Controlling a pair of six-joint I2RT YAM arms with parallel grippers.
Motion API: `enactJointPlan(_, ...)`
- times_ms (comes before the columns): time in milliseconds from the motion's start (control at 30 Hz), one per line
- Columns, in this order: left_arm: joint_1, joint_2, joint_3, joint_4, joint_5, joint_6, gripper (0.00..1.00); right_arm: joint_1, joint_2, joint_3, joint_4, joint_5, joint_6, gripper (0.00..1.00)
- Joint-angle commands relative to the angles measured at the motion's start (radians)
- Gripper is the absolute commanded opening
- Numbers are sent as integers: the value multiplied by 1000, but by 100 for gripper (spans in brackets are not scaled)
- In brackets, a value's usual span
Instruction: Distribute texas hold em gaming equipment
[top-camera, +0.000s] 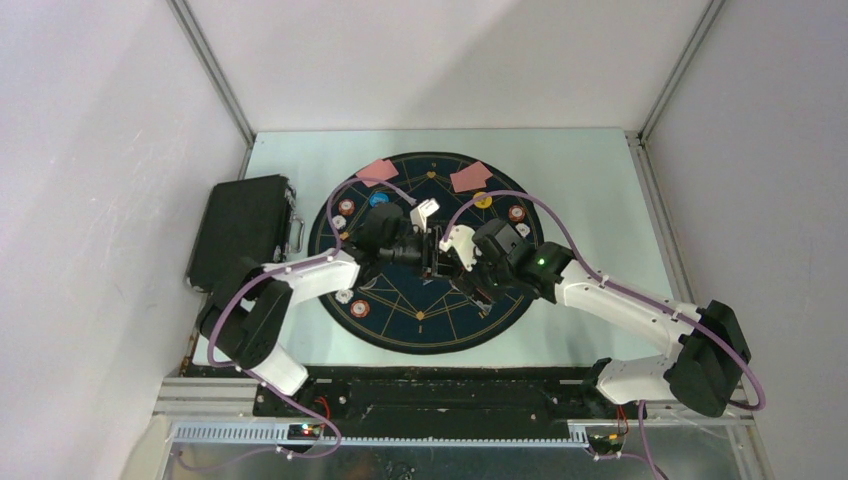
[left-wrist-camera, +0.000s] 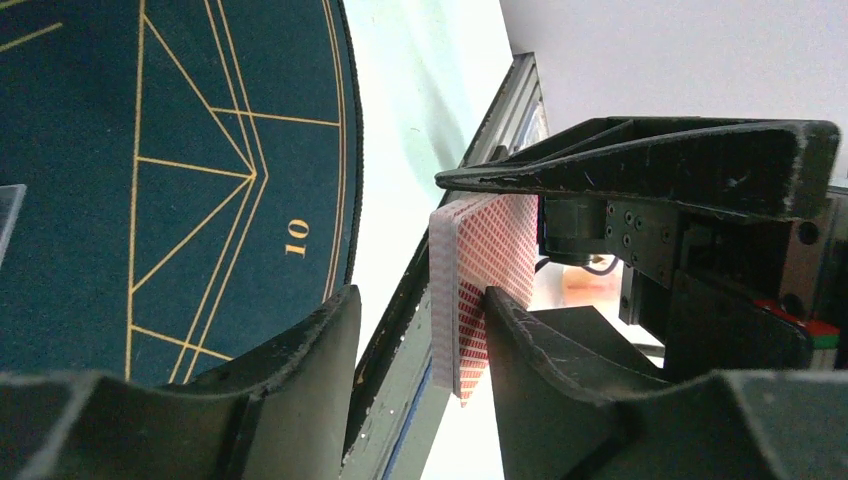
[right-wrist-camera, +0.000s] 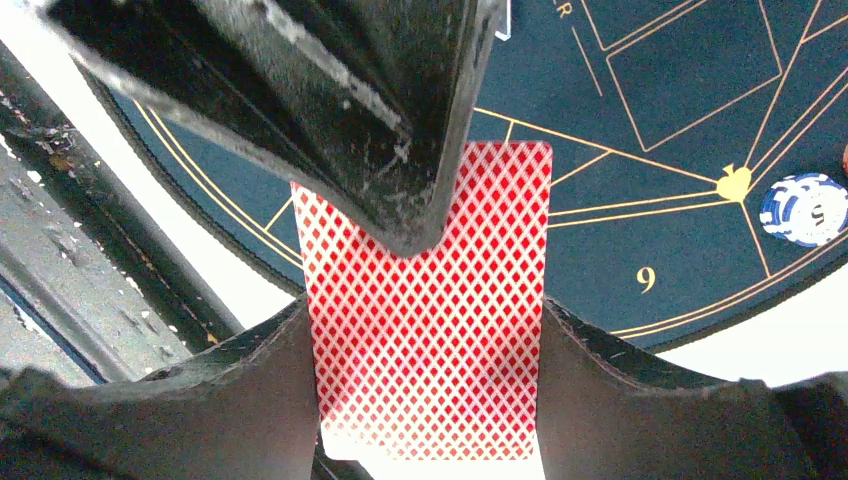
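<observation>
Clamping a card stack (right-wrist-camera: 430, 400) by its two long edges, R gripper (right-wrist-camera: 422, 330) has both fingers touching the stack's lower half; pink diamond back faces its wrist cam, upper half stands free. L gripper (left-wrist-camera: 418, 305) comes in from the opposite side w/ jaws apart, straddling that free end. One of its fingers (left-wrist-camera: 530, 360) lies against the pink back, the other stands off the far face w/ a visible gap, so no pinch yet. Stack is held on edge in the air above the near-centre of the dark round mat (top-camera: 470, 325), btwn the two wrists, touching nothing else that I can see. Handling, my read: cards are light, thin, bendy and slick on each other, so a top card should slide off easily but neighbours may drag along or fan out. Best hold for one card is a flat pinch face-to-back at the free end, well clear of R's fingers; squeezing edges would bow it. Whether L's far finger will separate a single card I can't tell. Further out, a blue-white chip (right-wrist-camera: 805, 208) lies on the mat near its gold rim. Toward the far rim are a red-white chip (top-camera: 345, 207), blue chip (top-camera: 379, 198), yellow chip (top-camera: 482, 200) and a second red-white chip (top-camera: 516, 212). Beyond them two pairs of overlapping pink cards (top-camera: 377, 170) lie at the far edge, well apart. Black case (top-camera: 240, 230) is off the mat, far left.
</observation>
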Motion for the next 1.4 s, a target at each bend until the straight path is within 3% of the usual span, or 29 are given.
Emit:
enactJointPlan(0, 35, -54, -1, -42, -26, 53, 51, 4, -43, 41, 39, 7, 9, 0)
enactJointPlan(300, 48, -110, -18, -47, -21, 56, 42, 4, -44, 41, 42, 16, 11, 0)
enactJointPlan(467, 48, -157, -39, -12, -1, 31, 31, 3, -38, 41, 41, 31, 14, 0)
enactJointPlan(600, 48, -197, -41, -45, -35, 39, 12, 3, -34, 41, 41, 39, 18, 0)
enactJointPlan(633, 48, -211, -40, -67, -44, 43, 4, 2, -34, 41, 41, 41, 19, 0)
enactJointPlan(700, 51, -236, -37, -109, -79, 67, 1, 1, -34, 40, 39, 42, 21, 0)
enactJointPlan(1233, 190, -505, -82, -199, -182, 163, 0, -46, -31, 40, 38, 68, 32, 0)
enactJointPlan(1333, 226, -520, -21, -265, -208, 281, 0, -56, -37, 40, 41, 62, 34, 0)
enactJointPlan(1367, 245, -520, 34, -299, -221, 388, 0, -63, -37, 39, 43, 56, 35, 0)
